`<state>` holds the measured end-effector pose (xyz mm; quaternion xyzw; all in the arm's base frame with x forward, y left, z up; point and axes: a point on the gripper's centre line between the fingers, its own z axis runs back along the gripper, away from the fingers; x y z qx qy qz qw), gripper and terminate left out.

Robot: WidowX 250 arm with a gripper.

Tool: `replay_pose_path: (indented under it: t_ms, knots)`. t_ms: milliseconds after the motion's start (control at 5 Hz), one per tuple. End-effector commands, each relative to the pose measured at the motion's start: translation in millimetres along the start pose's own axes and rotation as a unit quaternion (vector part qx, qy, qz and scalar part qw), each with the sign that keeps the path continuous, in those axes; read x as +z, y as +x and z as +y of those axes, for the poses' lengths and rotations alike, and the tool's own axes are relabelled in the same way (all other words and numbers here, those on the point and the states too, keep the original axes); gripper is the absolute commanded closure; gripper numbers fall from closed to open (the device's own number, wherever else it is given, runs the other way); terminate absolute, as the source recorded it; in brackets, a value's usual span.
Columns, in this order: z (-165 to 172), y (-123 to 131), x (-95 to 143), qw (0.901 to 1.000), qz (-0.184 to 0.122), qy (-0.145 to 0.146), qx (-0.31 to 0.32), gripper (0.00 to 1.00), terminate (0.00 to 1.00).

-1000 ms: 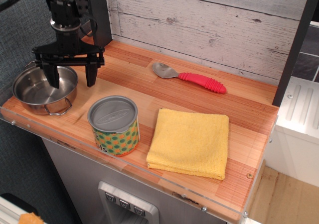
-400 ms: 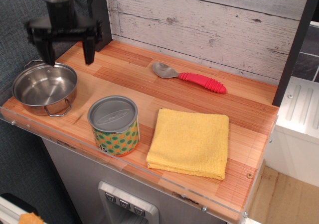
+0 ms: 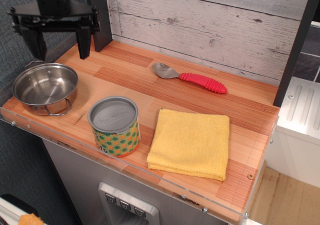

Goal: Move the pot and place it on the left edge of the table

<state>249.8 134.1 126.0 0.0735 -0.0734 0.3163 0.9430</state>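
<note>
The shiny steel pot [image 3: 44, 88] with its wire loop handles sits at the left edge of the wood-plank table [image 3: 200, 92], close to the clear front rim. My black gripper [image 3: 60, 50] hangs well above the pot and slightly behind it. Its two fingers [image 3: 83, 41] are spread wide with nothing between them, and they touch nothing. The arm above runs out of the top of the frame.
A green-orange patterned tin can [image 3: 114, 126] with a grey lid stands just right of the pot. A folded yellow cloth [image 3: 190, 142] lies at the front middle. A spoon with a red handle [image 3: 192, 78] rests near the plank back wall.
The open gripper has risen from straddling the pot's right rim to well above it, drifting a little left. The pot stays where it was on the table.
</note>
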Motion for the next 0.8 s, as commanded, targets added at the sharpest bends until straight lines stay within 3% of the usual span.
replay_pose_path:
  t_ms: [0,400,600]
  knots:
    - [8.1,-41.9,28.1,0.9997,-0.012,-0.021,-0.008,0.0,0.0]
    - [6.8,-76.0,35.2,0.999,-0.025,-0.017,-0.033,0.0,0.0]
    - [0.4,-84.7,36.4,0.9986,-0.028,-0.021,-0.041,0.0,1.0]
